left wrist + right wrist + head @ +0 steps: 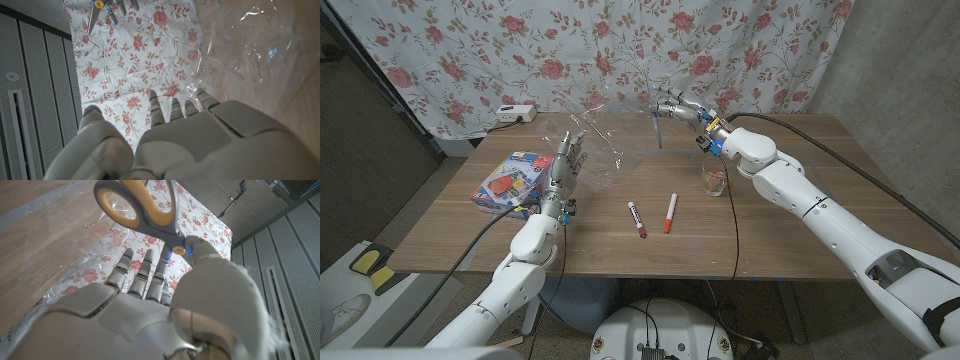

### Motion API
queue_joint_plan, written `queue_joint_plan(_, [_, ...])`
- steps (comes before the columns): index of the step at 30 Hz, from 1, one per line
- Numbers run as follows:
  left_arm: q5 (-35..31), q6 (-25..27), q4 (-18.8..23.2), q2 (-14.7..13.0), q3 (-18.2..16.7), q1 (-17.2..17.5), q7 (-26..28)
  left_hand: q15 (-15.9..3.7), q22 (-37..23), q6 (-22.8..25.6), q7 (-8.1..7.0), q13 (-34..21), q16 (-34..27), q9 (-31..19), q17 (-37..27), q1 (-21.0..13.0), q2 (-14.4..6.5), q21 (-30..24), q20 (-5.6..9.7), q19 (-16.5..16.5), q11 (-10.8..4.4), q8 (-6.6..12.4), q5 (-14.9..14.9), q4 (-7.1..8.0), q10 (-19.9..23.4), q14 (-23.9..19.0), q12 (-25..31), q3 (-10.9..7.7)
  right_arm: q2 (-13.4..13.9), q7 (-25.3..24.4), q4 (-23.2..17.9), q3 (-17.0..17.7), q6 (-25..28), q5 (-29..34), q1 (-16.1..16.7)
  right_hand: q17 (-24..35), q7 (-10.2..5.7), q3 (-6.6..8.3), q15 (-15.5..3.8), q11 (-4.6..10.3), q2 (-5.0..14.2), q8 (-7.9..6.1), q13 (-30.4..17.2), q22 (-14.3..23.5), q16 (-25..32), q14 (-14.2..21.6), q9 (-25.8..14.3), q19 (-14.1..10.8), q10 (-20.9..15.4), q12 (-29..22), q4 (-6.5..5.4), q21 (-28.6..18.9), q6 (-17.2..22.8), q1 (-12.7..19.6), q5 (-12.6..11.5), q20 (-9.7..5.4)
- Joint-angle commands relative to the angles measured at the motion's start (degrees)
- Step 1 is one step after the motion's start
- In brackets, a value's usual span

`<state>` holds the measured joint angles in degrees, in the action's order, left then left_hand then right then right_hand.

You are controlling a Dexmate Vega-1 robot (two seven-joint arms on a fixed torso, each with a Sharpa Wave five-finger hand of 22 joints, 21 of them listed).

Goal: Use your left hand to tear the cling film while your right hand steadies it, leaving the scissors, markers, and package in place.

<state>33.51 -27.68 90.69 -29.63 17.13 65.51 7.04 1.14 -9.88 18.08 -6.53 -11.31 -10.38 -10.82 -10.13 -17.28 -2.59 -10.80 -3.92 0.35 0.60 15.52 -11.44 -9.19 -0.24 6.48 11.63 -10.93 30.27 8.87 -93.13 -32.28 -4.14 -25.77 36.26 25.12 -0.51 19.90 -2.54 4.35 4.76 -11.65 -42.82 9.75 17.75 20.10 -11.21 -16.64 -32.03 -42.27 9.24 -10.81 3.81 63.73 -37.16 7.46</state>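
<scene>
We see the film (592, 128) raised above the table (780, 225) as a clear, crinkled sheet stretched between the two hands, catching glints of light against the flowered curtain (470, 50). The left hand (564, 165) is lifted upright over the table's left half, fingers pointing up at the sheet's lower left edge; in the left wrist view the film (260, 50) lies just past the fingertips (156, 102), but they do not pinch it. The right hand (682, 108) is up near the far edge and holds the scissors (660, 125), handles hanging down; the right wrist view shows the scissors (145, 210) with grey and yellow handles pinched at the pivot by the fingers (197, 250), with film (75, 265) beside them. On the table the package (508, 184) lies at the left, next to the left forearm, two markers (654, 214) lie near the middle, well apart from it, and a glass (714, 178) stands under the right arm.
</scene>
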Motion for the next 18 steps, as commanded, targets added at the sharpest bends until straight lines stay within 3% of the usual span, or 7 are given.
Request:
queue_joint_plan(1, [-3.64, -0.29, 0.84, -0.63, 0.29, -0.34, 1.45, 0.16, -0.07, 2.51, 0.54, -0.2, 0.27, -0.16, -0.08, -2.06, -0.21, 0.13, -0.22, -0.76, -0.02, 0.74, 0.31, -0.46, -1.33, 1.28, -0.19, -1.04, -0.59, 0.26, 0.39, -0.15, 0.54, -1.89, -0.31, 0.24, -0.19, -0.23, -7.62, 6.3, 0.26, -0.08, -0.21, 0.05, -0.13, 0.4, -0.18, 0.12, -6.19, -0.34, -0.1, -0.1, 0.54, 0.57, -0.34, -0.29])
queue_joint_plan(5, [-4.46, -0.45, 0.47, -0.33, 0.62, -1.04, 1.65, 0.02, -0.03, 4.41, 1.01, -0.21, 0.07, -0.13, -0.06, -3.98, 0.06, -0.1, 1.44, -0.25, -0.1, 1.15, 0.46, -0.87, -1.52, 1.24, 0.04, -1.61, -0.83, 0.48, 0.7, -0.24, 0.62, -2.44, -0.4, 0.28, -0.11, -0.29, -7.64, 6.38, 0.24, -0.1, -0.06, 0.06, -0.18, 0.46, -0.19, 0.13, -6.24, -0.35, -0.08, -0.11, 0.78, 0.62, -0.37, -0.2])
queue_joint_plan(13, [-5.37, -0.97, -0.51, 0.59, 1.65, -2.29, 1.41, 0.06, 0.03, 6.85, 0.79, -0.23, -0.02, -0.12, -0.05, -6.34, 0.61, -0.07, 1.74, -0.17, -0.29, 1.72, 0.5, -1.12, -1.77, 1.31, 0.23, -2.18, -1.1, 1.37, 1.1, -0.31, 0.69, -3.92, -0.14, 0.45, -0.09, -0.45, -7.66, 6.35, 0.32, -0.03, -0.04, 0.06, -0.24, 0.39, -0.19, 0.19, -6.12, -0.43, -0.07, -0.1, 0.9, 0.76, -0.36, -0.19])
queue_joint_plan(18, [-6.28, -0.9, -1.09, 1.08, 2.65, -3.14, 1.23, -0.08, 0.07, 8.31, 0.59, -0.24, -0.03, -0.14, -0.05, -12.28, -1.71, 0.08, 1.41, -0.57, -0.34, 1.66, 0.23, -1.44, -2.21, 1.72, 0.43, -5.24, -1.15, 1.52, 1.02, -0.17, 0.99, -4.75, 0.02, 0.44, -0.1, -0.44, -7.67, 6.28, 0.32, 0.02, 0.1, 0.06, -0.36, 0.5, -0.19, 0.22, -6.29, -0.51, -0.12, -0.11, 0.96, 0.74, -0.46, -0.23])
